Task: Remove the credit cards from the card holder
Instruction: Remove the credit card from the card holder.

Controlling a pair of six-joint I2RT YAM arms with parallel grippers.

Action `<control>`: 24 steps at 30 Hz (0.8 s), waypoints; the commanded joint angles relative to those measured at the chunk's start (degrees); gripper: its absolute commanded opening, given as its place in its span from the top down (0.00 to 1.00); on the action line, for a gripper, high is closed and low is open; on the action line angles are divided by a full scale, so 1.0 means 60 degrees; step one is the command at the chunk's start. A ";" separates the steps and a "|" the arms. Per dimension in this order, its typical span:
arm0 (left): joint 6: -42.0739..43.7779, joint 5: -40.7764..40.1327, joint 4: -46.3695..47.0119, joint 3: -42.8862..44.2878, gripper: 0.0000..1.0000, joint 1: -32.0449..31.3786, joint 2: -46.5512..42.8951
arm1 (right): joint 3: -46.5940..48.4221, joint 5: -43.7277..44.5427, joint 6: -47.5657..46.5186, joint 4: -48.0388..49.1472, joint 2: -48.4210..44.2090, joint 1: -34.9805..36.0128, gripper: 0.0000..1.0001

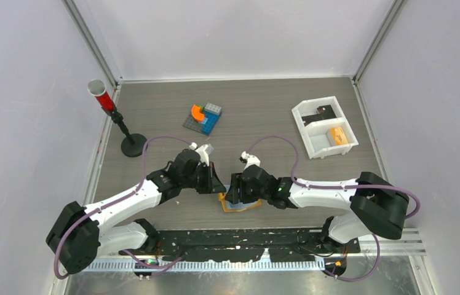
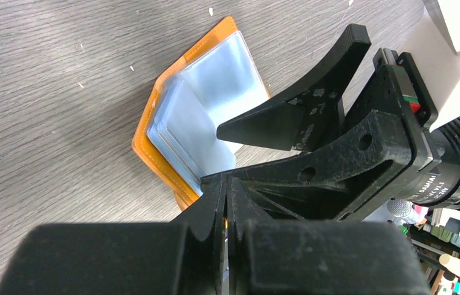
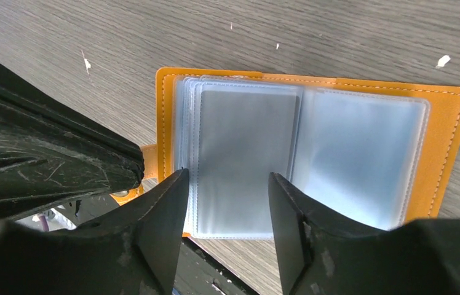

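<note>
The card holder lies open near the table's front edge, tan-orange with pale blue clear sleeves. My left gripper is shut at its left edge, with a sliver of orange visible beyond the fingers, beside the small tab. My right gripper is open, its fingers straddling the near end of the left stack of sleeves. The top left sleeve looks greyer than the right one. I cannot tell whether it holds one of the credit cards.
A white two-compartment tray stands at the back right, with an orange block and a dark flat thing in it. Toy bricks lie at the back centre. A red cylinder on a black stand is at the left.
</note>
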 commanded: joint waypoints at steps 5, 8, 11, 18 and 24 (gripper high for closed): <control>0.0202 -0.0481 0.0199 0.0018 1.00 -0.0013 0.0032 | -0.0296 0.0816 0.0280 -0.0068 -0.0611 0.0061 0.51; 0.0239 -0.0618 0.0188 -0.0038 1.00 -0.0013 0.0105 | -0.0435 0.0980 0.0357 -0.0227 -0.0803 0.0063 0.52; 0.0253 -0.0637 0.0191 -0.0062 1.00 -0.0013 0.0180 | -0.0482 0.1189 0.0332 -0.0413 -0.0896 0.0059 0.50; 0.0352 -0.0693 0.0149 -0.0028 1.00 -0.0013 0.0410 | -0.0548 0.1303 0.0187 -0.0687 -0.1152 0.0049 0.48; 0.0436 -0.0640 0.0190 0.0014 1.00 -0.0013 0.0607 | -0.0756 0.1185 -0.0116 -0.0425 -0.1471 0.0030 0.44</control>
